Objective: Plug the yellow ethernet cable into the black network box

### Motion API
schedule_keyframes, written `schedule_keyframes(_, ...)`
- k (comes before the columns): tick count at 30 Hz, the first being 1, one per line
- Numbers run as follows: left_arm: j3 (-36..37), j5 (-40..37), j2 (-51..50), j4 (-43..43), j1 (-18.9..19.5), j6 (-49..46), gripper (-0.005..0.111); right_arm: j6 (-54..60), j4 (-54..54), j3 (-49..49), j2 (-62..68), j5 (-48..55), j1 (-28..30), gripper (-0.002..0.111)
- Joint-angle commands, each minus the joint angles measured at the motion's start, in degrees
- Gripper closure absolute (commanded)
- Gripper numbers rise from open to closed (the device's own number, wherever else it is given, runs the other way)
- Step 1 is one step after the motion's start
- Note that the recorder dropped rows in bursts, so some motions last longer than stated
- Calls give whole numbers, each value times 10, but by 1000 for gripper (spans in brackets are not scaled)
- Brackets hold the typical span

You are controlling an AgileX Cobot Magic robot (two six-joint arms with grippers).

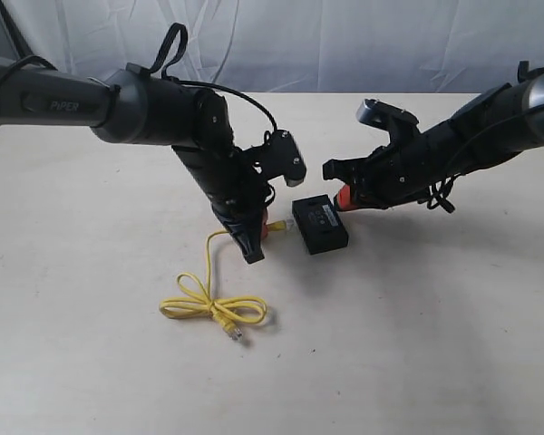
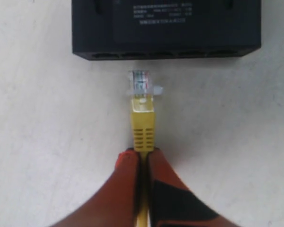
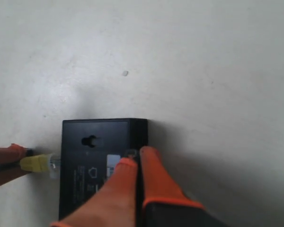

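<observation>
The black network box (image 1: 320,224) lies flat on the pale table, its white-printed label up. In the left wrist view its side (image 2: 165,53) with a row of ports faces the plug. My left gripper (image 2: 141,153) is shut on the yellow ethernet cable (image 2: 143,127) just behind the boot. The clear plug (image 2: 141,84) points at the ports, a short gap away. The cable's remaining length lies in loose loops (image 1: 213,308) nearer the front. My right gripper (image 3: 137,158) is shut with nothing in it. Its orange tips rest on the box (image 3: 92,161) at the edge opposite the plug.
A white curtain (image 1: 344,41) hangs behind the table. The cable's free end with its plug (image 1: 234,332) lies on the table by the loops. Both arms lean in over the middle, the left arm (image 1: 163,109) from the left and the right arm (image 1: 471,136) from the right.
</observation>
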State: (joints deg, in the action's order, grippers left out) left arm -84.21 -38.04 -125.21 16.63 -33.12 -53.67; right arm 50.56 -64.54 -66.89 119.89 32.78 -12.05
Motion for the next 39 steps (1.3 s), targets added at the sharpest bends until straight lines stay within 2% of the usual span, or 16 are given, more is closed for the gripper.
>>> schedule_keyframes(1, 3, -20, 3, -10, -1, 10, 107, 2, -1, -2, -3, -7, 0, 108)
schedule_keyframes(4, 3, 12, 3, 4, -1, 7, 107, 2, -1, -2, -3, -5, 0, 108)
schedule_keyframes(10, 3, 26, 2, 44, -1, -29, 107, 2, -2, -2, -3, -3, 0, 108)
schedule_keyframes(18, 3, 54, 2, 48, -7, -39, 107, 2, -2, -2, -3, 28, 0, 108)
schedule_keyframes(31, 3, 20, 11, 28, -7, -16, 107, 9, -2, -2, -7, 4, 0, 108)
schedule_keyframes(35, 3, 3, 13, -16, -7, 38, 107, -15, 0, -2, -50, -33, 0, 108)
schedule_keyframes(39, 3, -11, 13, -23, -7, 42, 107, -15, 12, -2, -69, -33, 0, 108)
